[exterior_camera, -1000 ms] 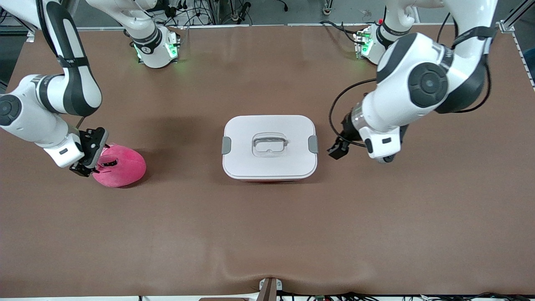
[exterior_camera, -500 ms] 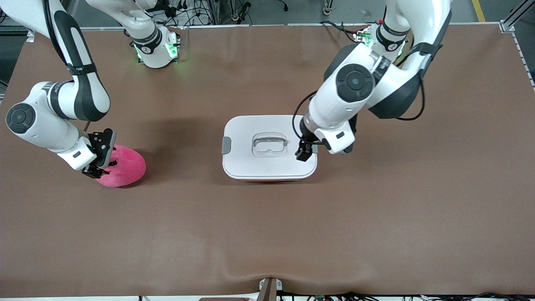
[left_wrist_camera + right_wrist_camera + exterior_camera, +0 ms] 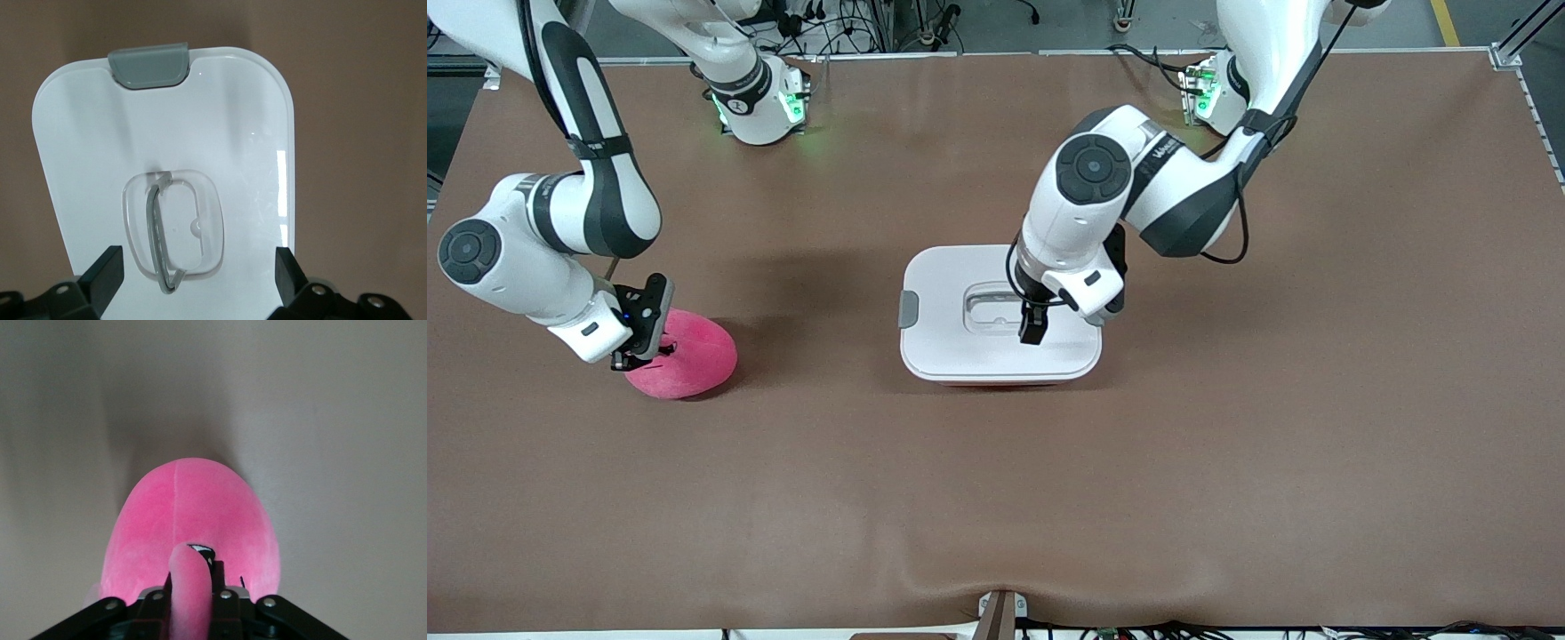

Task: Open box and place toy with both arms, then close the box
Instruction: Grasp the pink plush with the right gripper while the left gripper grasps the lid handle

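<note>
Meanwhile, right claw (image 3: 643,348) pinched a soft fold of the toy (image 3: 685,356); left claw (image 3: 1032,331) hung spread over the box (image 3: 951,342) handle (image 3: 160,240).

You're looking at a wide brown table (image 3: 996,498) under even light, with black cables (image 3: 845,22) on the grey floor (image 3: 1067,22) along its upper edge.

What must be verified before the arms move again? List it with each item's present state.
1. Right gripper shut on the toy: ok, a pink fold is pinched between its fingers.
2. Toy lifted off the table: not ok.
3. Left gripper open: ok.
4. Left gripper over the handle of the lid: ok.
5. Lid on the box: ok, not yet removed.
6. Grey clip released: not ok.
</note>
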`<state>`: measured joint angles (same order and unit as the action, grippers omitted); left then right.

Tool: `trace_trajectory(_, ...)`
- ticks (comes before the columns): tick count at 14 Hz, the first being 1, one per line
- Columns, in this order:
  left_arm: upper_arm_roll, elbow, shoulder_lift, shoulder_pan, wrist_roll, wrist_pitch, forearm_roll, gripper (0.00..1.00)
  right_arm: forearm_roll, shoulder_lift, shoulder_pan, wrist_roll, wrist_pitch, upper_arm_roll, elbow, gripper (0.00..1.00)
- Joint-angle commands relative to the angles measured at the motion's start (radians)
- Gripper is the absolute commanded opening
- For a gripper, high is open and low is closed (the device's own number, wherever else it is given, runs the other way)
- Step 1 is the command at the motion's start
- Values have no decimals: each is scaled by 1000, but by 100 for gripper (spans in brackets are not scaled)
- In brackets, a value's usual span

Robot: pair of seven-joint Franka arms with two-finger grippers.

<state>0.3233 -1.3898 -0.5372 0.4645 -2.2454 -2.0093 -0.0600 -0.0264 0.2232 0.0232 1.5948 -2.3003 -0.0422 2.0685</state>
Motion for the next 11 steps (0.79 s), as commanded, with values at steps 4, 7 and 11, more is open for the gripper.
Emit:
trace_trajectory(4, -23, 23, -6, -17, -33, 1, -15, 100, -73, -4, 7, 42, 82, 2, -99, 0)
trace_trajectory(7, -27, 20, -12, -32, -46, 1, -17, 100, -81, -1, 7, 36, 110, -1, -148, 0)
trace_trajectory(11, -27, 29, -50, -3, -125, 0, -20, 100, -98, 1, 9, 36, 110, -1, -169, 0)
